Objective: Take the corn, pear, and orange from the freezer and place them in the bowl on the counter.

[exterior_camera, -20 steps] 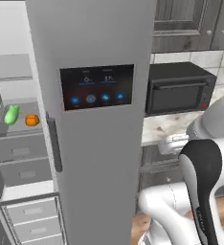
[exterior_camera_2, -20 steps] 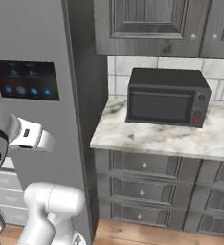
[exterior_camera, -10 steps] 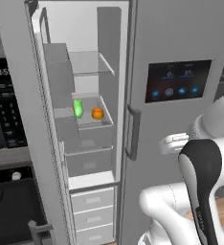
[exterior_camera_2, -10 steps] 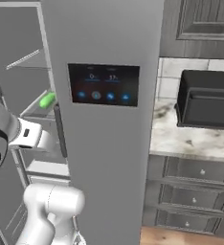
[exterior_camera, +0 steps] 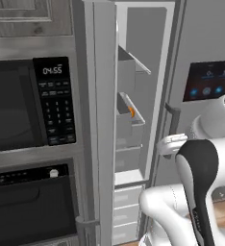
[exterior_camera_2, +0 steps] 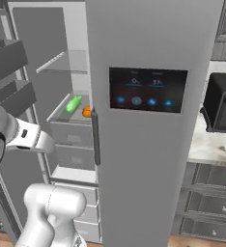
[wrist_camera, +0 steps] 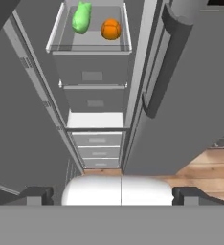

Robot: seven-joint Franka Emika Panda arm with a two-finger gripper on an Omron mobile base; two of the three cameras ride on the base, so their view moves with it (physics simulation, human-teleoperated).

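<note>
The freezer (exterior_camera_2: 144, 169) stands with its left door (exterior_camera: 101, 120) swung open onto a white shelved interior. On one shelf, a green pear (wrist_camera: 81, 17) lies beside the orange (wrist_camera: 110, 29); both also show in the right base view, pear (exterior_camera_2: 73, 104) left of the orange (exterior_camera_2: 87, 112). A sliver of the orange (exterior_camera: 131, 112) peeks past the door bins. My gripper (wrist_camera: 112, 195) hangs open and empty in front of the compartment, well short of the fruit shelf. The corn and the bowl are out of view.
Closed drawers (wrist_camera: 97, 143) sit below the fruit shelf. The shut right door carries a long handle (wrist_camera: 158, 62) and a blue-lit panel (exterior_camera_2: 148, 90). A black microwave (exterior_camera_2: 223, 108) stands on the marbled counter (exterior_camera_2: 206, 144) to the right. Built-in ovens (exterior_camera: 28, 110) flank the open door.
The whole picture has shifted as the base drove: the open freezer compartment now sits closer to the arm. The pear and orange stay on their shelf.
</note>
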